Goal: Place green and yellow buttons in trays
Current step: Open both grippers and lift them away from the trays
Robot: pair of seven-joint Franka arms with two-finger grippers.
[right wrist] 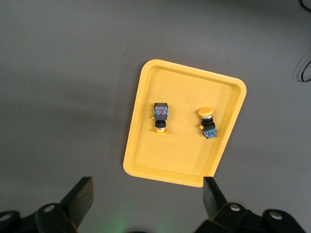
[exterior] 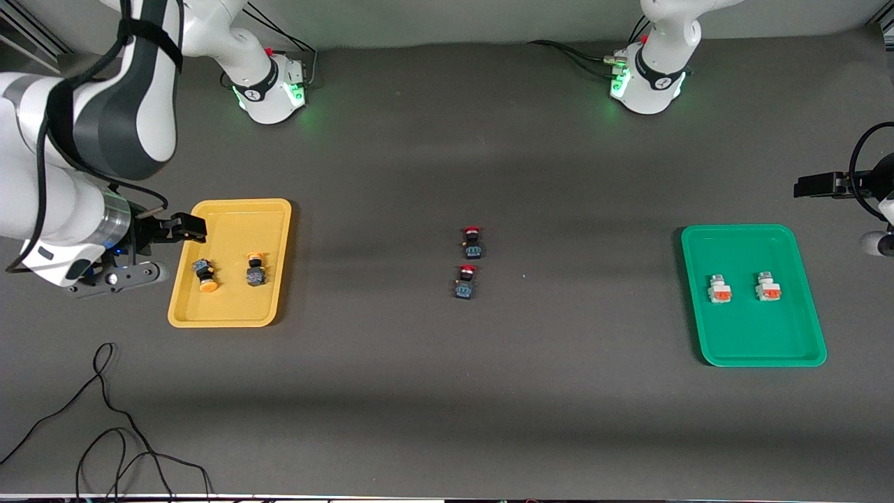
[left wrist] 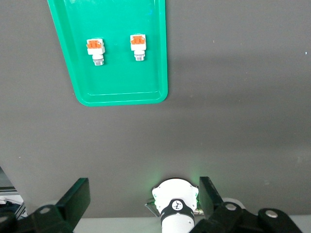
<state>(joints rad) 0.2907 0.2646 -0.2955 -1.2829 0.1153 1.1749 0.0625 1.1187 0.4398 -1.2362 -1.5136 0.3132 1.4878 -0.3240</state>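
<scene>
Two trays are lying well apart on the dark table [exterior: 447,391], one toward each end. The yellow tray [exterior: 230,318] is sitting toward the right arm's end and is holding two yellow-capped buttons: one [exterior: 205,274] is lying tilted with its cap pointing toward the front camera, and the other [exterior: 255,269] is lying just beside it, cap pointing away. The green tray [exterior: 761,353] is sitting toward the left arm's end, with two white buttons [exterior: 719,289] [exterior: 767,286] lying side by side in it, apart from each other, orange patches showing. Between the trays, in the middle of the table, two red-capped switches [exterior: 473,242] [exterior: 466,281] are lying bare on the table, one nearer to the front camera than the other, clear of both trays. A loose black cable [exterior: 105,433] is curling across the table nearer to the front camera than the yellow tray. The right gripper [exterior: 183,228] is hanging over the yellow tray's edge with its fingers [right wrist: 80,196] spread and holding nothing. The left gripper [exterior: 814,186] is hanging over the table past the green tray's corner, its fingers [left wrist: 77,196] also spread wide and empty. Nothing is lying between either gripper and the buttons below it.
</scene>
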